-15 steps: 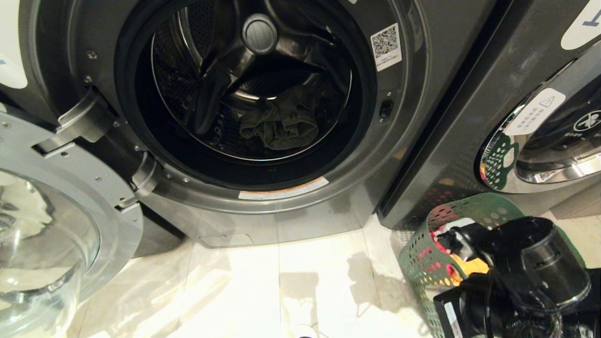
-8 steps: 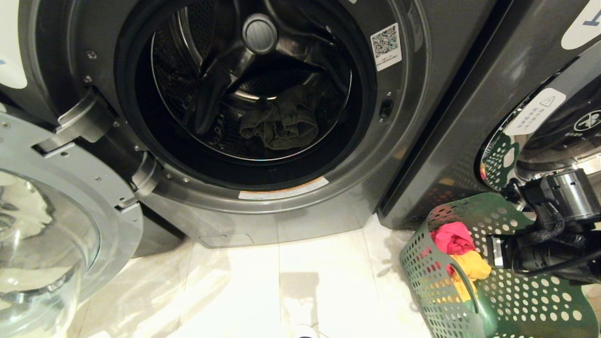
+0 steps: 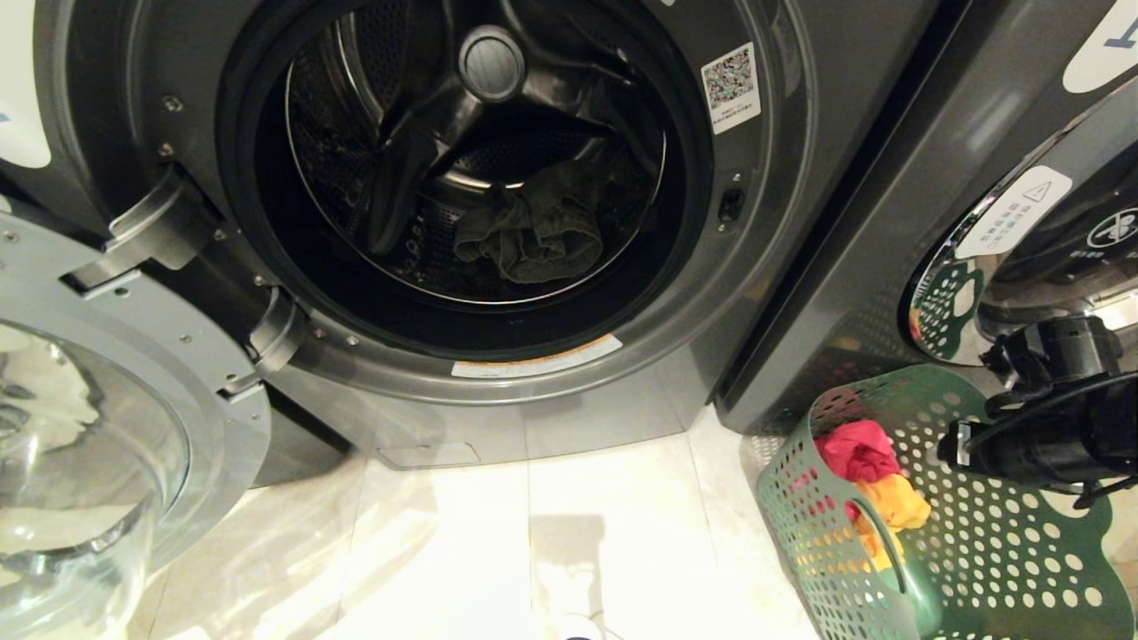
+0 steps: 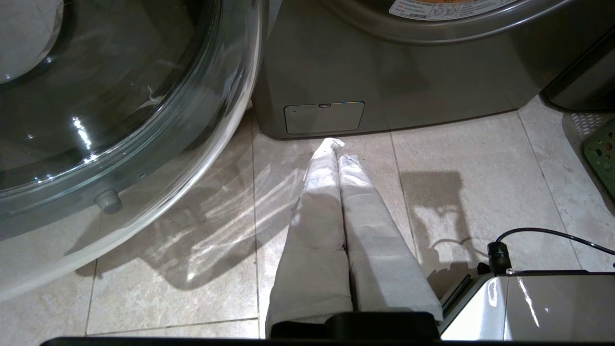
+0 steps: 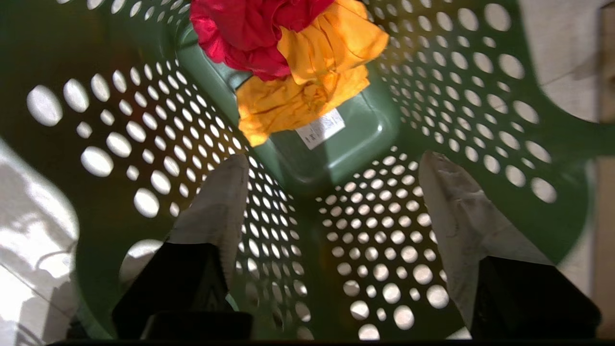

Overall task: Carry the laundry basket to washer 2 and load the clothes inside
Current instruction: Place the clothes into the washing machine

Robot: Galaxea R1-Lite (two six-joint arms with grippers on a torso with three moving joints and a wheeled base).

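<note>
Green perforated laundry basket [image 3: 933, 542] sits on the tiled floor [image 3: 551, 542] at lower right, in front of the neighbouring washer. Right tool [image 5: 336, 168] released, fingers [image 5: 218, 202] spread wide, hanging inside basket mouth above red garment [image 5: 245, 33] and yellow garment [image 5: 307, 81] at the bottom, not touching them. Left tool [image 4: 336, 144] clenched on nothing, low over floor. Farther back, washer [image 3: 622, 391] with door [image 3: 98, 427] swung open, dark cloth [image 3: 533, 236] in the drum.
</note>
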